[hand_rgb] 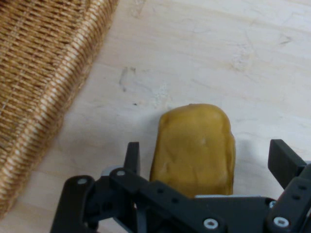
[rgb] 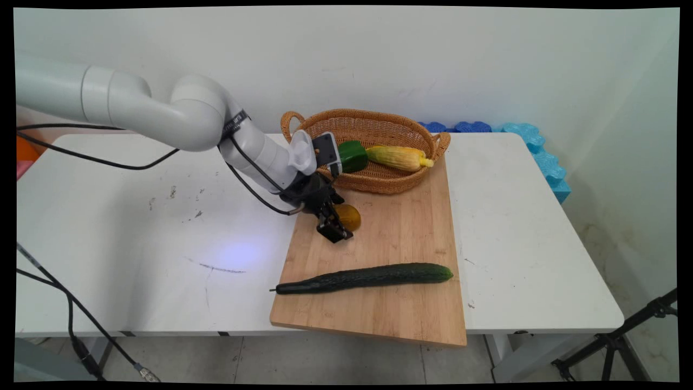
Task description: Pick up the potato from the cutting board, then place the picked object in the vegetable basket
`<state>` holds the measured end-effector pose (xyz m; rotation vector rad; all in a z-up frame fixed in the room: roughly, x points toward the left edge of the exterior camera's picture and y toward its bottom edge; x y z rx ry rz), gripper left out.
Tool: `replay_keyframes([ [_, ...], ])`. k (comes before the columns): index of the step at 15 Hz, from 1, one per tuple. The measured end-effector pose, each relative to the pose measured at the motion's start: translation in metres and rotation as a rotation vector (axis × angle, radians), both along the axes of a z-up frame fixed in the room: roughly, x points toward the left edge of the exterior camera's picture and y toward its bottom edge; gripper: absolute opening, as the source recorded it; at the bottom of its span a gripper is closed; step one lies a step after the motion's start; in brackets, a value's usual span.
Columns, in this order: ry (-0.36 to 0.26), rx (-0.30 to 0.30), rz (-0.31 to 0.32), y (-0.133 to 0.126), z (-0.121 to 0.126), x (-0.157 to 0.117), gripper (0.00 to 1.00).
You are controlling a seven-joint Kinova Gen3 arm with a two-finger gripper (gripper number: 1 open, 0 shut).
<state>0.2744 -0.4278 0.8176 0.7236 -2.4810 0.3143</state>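
Jaws (hand_rgb: 204,165) are low over the wooden cutting board (rgb: 400,238), w/ a yellow-brown rounded lump (hand_rgb: 194,148) (potato-like, can't say for sure) right between the two fingers. In hand view the lump sits straight ahead of the jaws and centred in the gap; its long axis runs along the line of approach, i.e. away from the palm, not across the fingers. Left finger (hand_rgb: 131,156) is just beside the lump's flank, maybe touching, can't tell. Right finger (hand_rgb: 284,162) stands clear of it w/ bare board showing between.

Jaws are apart, wide enough to straddle the lump, and not clamped on anything. The lump rests on the board; nothing is lifted.

Main view agrees: gripper (rgb: 337,230) is angled down, w/ the lump (rgb: 349,216) just beyond its tips.

Around the jaws: wicker basket (hand_rgb: 39,87) lies off to the left of the lump in hand view, near but apart from it. It holds a green pepper (rgb: 353,156) and a corn cob (rgb: 398,157). A long dark cucumber (rgb: 368,277) lies across the board on the side away from the basket, well apart from the jaws. Board sits on the white table (rgb: 135,227).
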Motion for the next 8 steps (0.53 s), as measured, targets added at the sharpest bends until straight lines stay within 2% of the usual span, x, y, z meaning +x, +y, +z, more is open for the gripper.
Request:
replay_keyframes([
  [1, -0.003, -0.002, -0.001, -0.0001, -0.0023, -0.0010, 1.00],
  [2, -0.007, -0.004, -0.002, -0.0002, -0.0047, -0.0021, 0.00],
  [8, -0.014, -0.023, -0.011, 0.0008, -0.0074, -0.0051, 0.00],
])
